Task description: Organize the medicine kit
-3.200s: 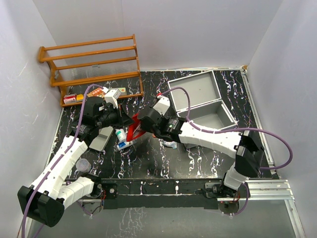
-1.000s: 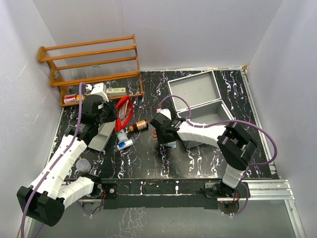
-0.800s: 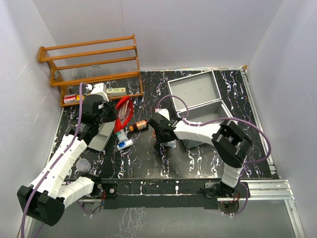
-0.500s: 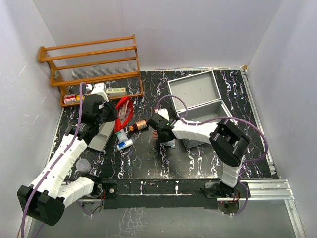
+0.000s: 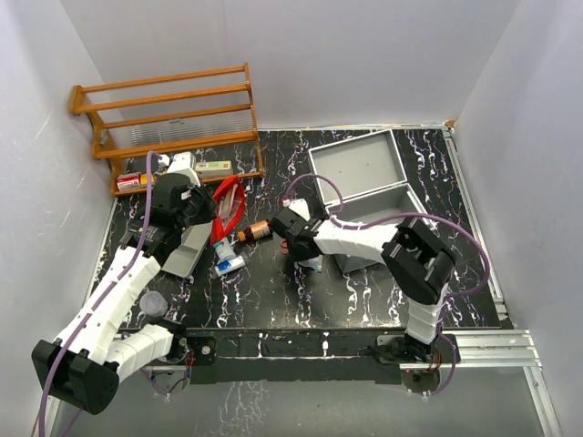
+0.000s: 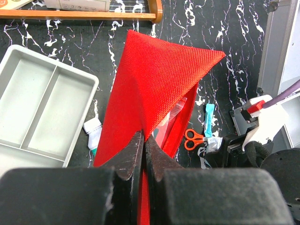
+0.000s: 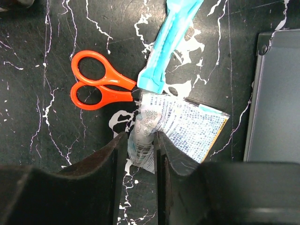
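Now, medicine kit (image 5: 390, 215) open, long axis roughly left-right, lid (image 5: 355, 164) seemingly rearward

White-shelled left arm (image 5: 109, 305) and right arm (image 5: 360, 241): smooth white links, black joint housings. One purple cable (image 5: 148, 182) loops along each. On left hand (image 6: 144, 140) and right hand (image 7: 140, 140): matte black blunt fingers.

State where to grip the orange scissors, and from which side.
Take the orange scissors by the handle loops, straight down from above: they lie flat on the table, loops exposed, while the blades are hidden under the printed sachet and blue packet.
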